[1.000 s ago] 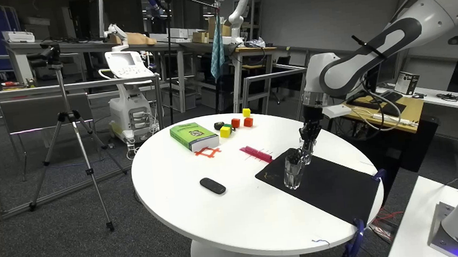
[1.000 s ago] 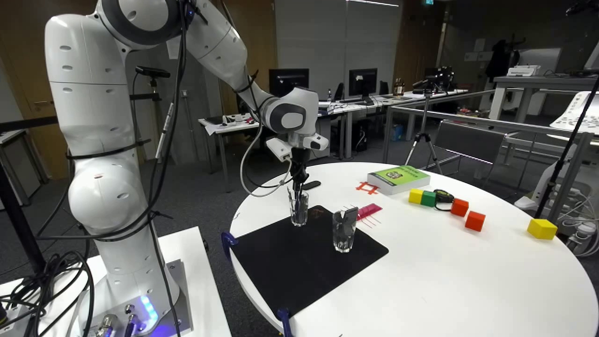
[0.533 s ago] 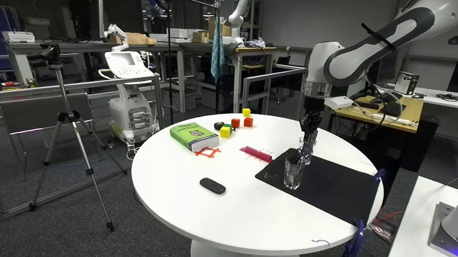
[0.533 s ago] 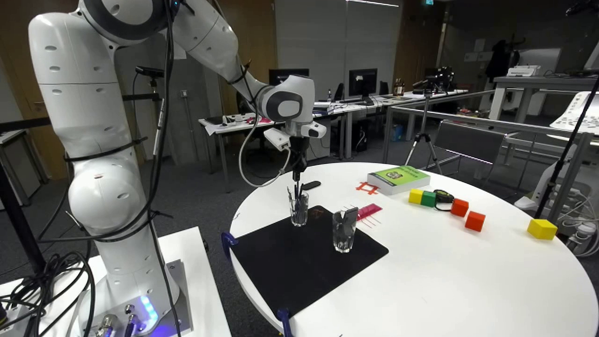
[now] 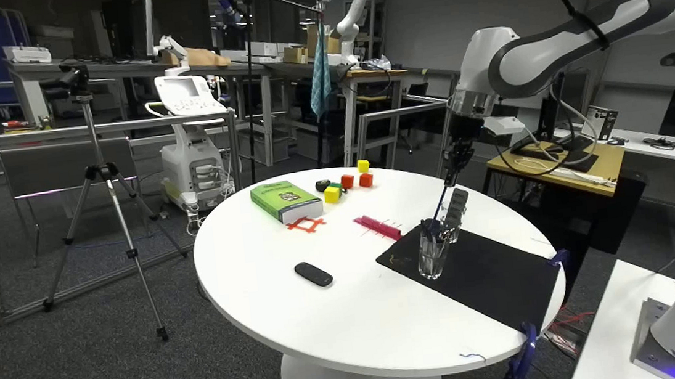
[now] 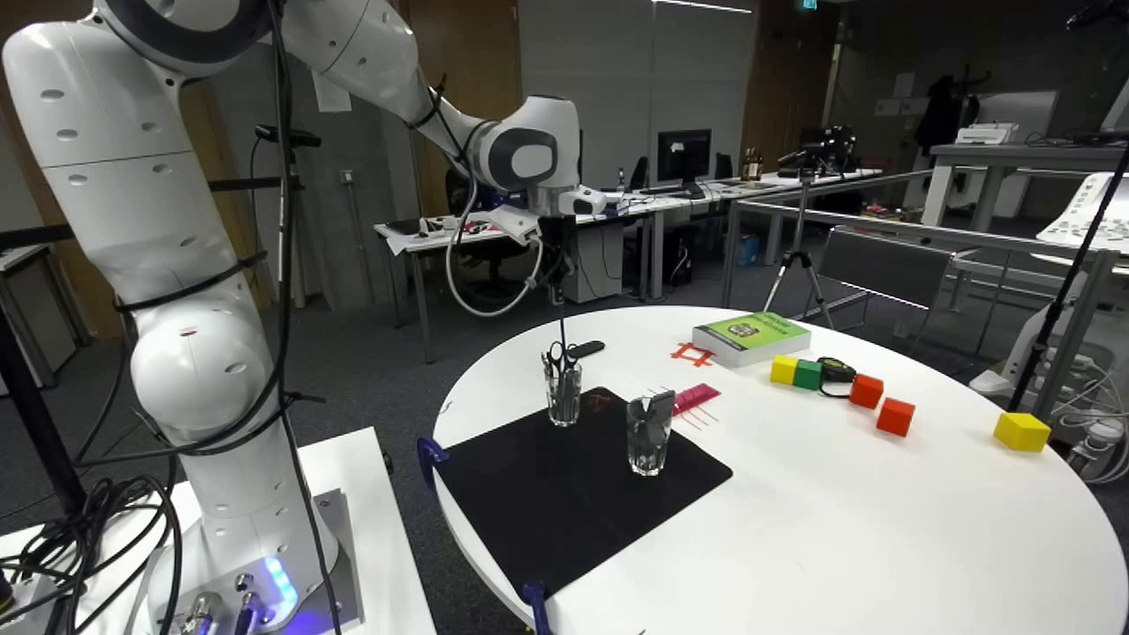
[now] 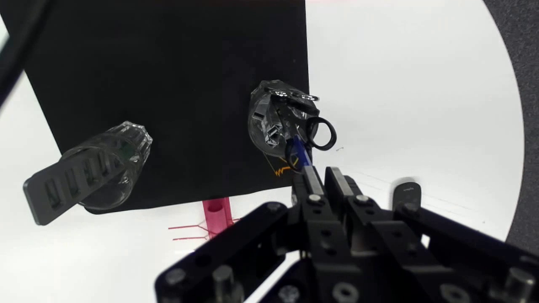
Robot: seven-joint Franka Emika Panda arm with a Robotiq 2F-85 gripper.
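Blue pen (image 7: 301,152) is pinched at its upper part in the gripper (image 7: 321,170), jaws nearly closed. Grip's done; lower end looks at or inside the mouth of the glass (image 6: 564,399) with the scissors (image 7: 286,121), so I'd call it neither clear nor fully in. Arm (image 6: 379,67) reaches over the table (image 5: 259,271), elbow high, wrist pointing down, slightly tilted.

- Round white tabletop (image 5: 302,335), in an exterior view
- Black mat (image 5: 497,276) lies at three o'clock
- Green book (image 5: 286,199), near ten
- Black remote (image 5: 313,274), nine
- Coloured cubes (image 5: 347,181), near twelve
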